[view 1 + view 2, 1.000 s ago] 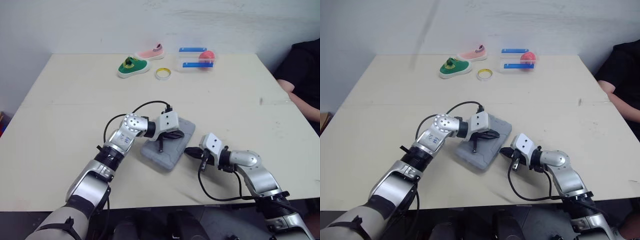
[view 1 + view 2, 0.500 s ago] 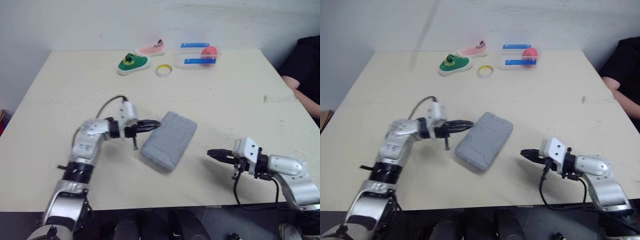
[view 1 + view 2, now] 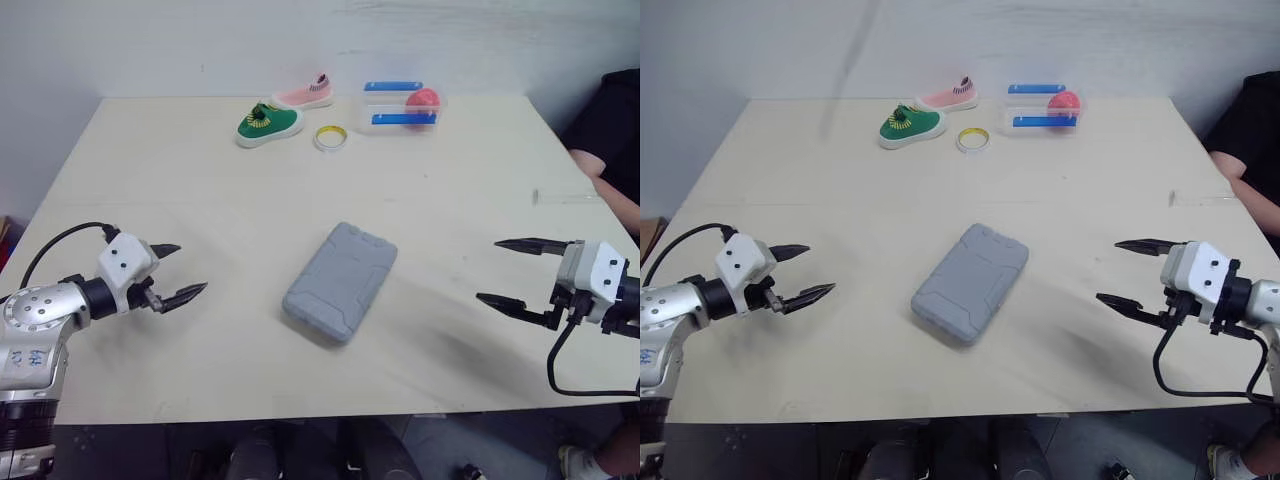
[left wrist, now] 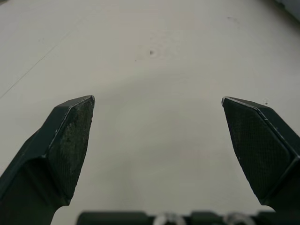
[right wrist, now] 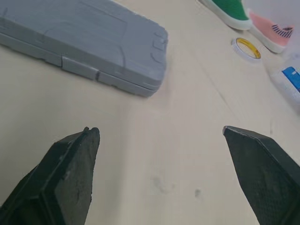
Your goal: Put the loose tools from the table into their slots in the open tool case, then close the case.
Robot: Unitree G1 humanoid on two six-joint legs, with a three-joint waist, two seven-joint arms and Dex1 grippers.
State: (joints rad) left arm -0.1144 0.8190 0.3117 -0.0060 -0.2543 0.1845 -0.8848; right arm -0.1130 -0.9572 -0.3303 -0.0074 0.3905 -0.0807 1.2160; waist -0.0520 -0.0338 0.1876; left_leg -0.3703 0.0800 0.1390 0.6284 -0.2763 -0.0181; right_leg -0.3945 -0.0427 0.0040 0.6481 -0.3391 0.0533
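The grey tool case [image 3: 339, 281] lies shut and flat on the middle of the table; it also shows in the right wrist view [image 5: 89, 40]. My left gripper [image 3: 183, 270] hovers open near the table's left front, well clear of the case, its fingertips [image 4: 75, 129] spread over bare tabletop. My right gripper [image 3: 508, 272] stands open at the right front, also apart from the case, with nothing between its fingers [image 5: 75, 154]. No loose tools are visible on the table.
At the far edge sit a green shoe [image 3: 268, 123], a pink shoe [image 3: 304, 95], a roll of yellow tape [image 3: 328, 137] and a clear box with blue strips and a red ball [image 3: 400, 107]. A person's arm [image 3: 605, 140] is at the right edge.
Both grippers pulled away from the case to the sides, left to the left, right to the right, and went from shut to open. The case stays shut.
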